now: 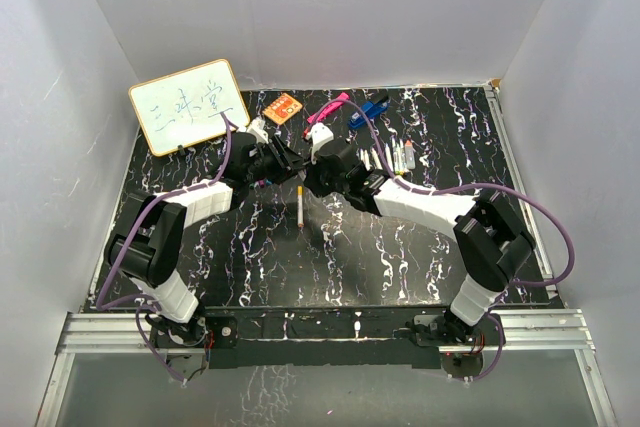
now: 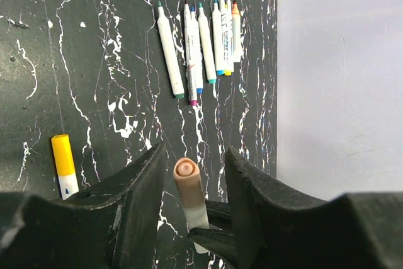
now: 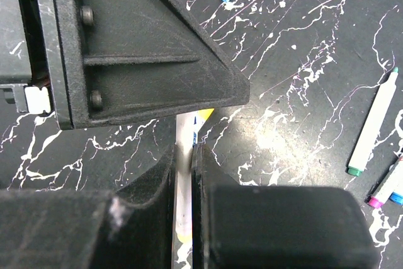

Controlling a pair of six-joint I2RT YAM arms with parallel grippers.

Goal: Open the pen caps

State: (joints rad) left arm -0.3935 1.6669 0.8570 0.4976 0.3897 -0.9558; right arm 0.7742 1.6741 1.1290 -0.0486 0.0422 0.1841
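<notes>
While R jaws grip pen (image 3: 184, 206), L jaws straddle tan cap (image 2: 187, 177)

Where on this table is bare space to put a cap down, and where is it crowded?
Bare: the near table between the arm bases, up to the yellow-capped pen; also the far right corner beyond the pen row. Crowded: the far middle, from whiteboard to blue clip tool.

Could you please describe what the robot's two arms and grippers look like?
The left arm and right arm have white link shells between black joints, each with a purple cable. The left gripper and right gripper have matte black, grainy, wedge-shaped fingers.
</notes>
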